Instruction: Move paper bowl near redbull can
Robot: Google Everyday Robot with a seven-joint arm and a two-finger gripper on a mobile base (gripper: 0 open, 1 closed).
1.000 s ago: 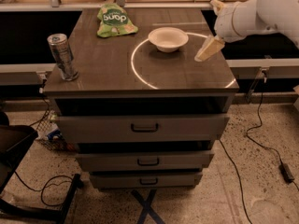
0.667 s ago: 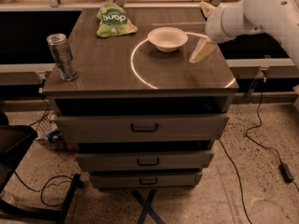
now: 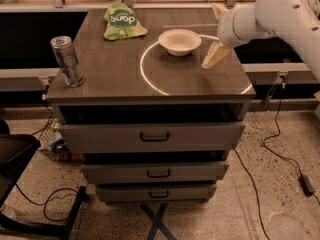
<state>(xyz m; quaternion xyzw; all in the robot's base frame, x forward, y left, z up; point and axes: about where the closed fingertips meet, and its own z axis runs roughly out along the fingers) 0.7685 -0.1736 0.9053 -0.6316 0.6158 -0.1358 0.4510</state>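
One camera, high off the desk's (image 3: 115,69) front edge, angled down, mid-range; whole top in view. My gripper (image 3: 210,35) hangs spread near the right edge.

A dark table (image 3: 115,69) with three grey drawers (image 3: 150,136) stands on a speckled floor (image 3: 260,209); cables (image 3: 276,109) trail at 4 and 8 o'clock. The tool (image 3: 211,34) hangs spread at 2 o'clock.

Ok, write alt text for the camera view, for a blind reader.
The robot's gripper, jaws open, is just right of a paper bowl at the back of a drawer cabinet's top. A redbull can stands at the front left corner, a green snack bag at the back.
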